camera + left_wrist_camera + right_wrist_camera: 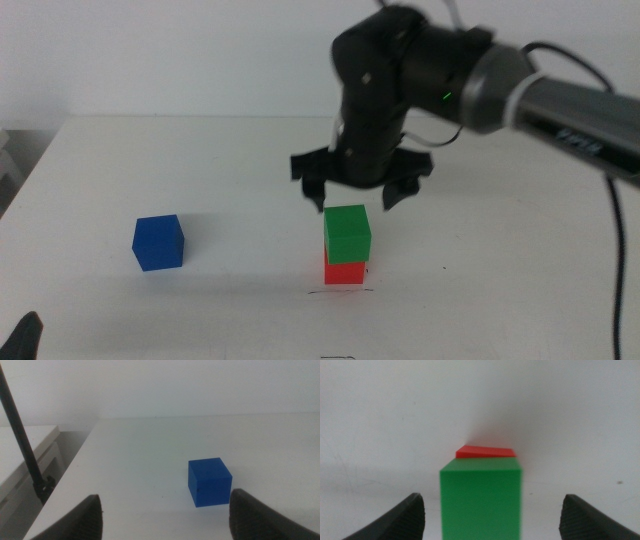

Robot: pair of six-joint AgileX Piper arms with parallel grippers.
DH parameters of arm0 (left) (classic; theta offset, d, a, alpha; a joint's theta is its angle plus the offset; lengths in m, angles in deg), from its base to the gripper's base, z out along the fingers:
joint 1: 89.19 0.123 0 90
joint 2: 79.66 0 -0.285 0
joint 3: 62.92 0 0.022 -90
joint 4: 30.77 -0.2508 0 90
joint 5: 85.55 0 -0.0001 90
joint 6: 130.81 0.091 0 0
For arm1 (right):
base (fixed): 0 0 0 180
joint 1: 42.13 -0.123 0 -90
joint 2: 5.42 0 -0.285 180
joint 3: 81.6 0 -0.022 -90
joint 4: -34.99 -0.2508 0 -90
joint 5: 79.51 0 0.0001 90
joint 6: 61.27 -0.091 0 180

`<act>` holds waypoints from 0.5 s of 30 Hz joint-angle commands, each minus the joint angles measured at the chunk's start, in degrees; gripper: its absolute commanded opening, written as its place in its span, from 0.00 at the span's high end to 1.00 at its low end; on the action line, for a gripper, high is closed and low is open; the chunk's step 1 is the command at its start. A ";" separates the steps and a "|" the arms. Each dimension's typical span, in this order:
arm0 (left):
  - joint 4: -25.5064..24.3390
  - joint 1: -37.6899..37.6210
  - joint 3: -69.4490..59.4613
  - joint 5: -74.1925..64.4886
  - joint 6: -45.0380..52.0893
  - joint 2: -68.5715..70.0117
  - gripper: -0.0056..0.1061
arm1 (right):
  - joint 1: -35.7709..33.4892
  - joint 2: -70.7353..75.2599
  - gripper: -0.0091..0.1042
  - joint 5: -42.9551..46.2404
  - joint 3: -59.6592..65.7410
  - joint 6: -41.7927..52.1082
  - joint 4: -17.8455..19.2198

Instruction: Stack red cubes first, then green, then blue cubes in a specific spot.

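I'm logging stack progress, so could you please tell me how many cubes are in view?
3. The red cube sits by the scribbled line, the green cube rests on it under the open right gripper, and the blue cube stands apart. None seems hidden.

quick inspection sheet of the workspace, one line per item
surface: white table, a thin dark line just in front of the stack
job's things: green cube on red cube, slightly offset; blue cube alone, off to the left
clutter: nothing seen
grippers: right gripper open, above the stack, touching nothing; left gripper open, raised, facing the blue cube
cables: black cable hanging at the right edge
surroundings: white wall behind; dark rod beside the table
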 commanded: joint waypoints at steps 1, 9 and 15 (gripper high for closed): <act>0.23 -0.33 0.02 4.80 -0.60 1.27 0.20 | 1.35 5.81 0.26 -0.87 -1.60 1.99 2.12; 0.23 -0.33 0.02 4.80 -0.60 1.27 0.20 | 5.02 19.59 0.26 3.54 2.65 12.80 0.90; 0.23 -0.33 0.02 4.80 -0.60 1.27 0.20 | 10.35 35.01 0.26 11.45 14.86 19.04 -0.34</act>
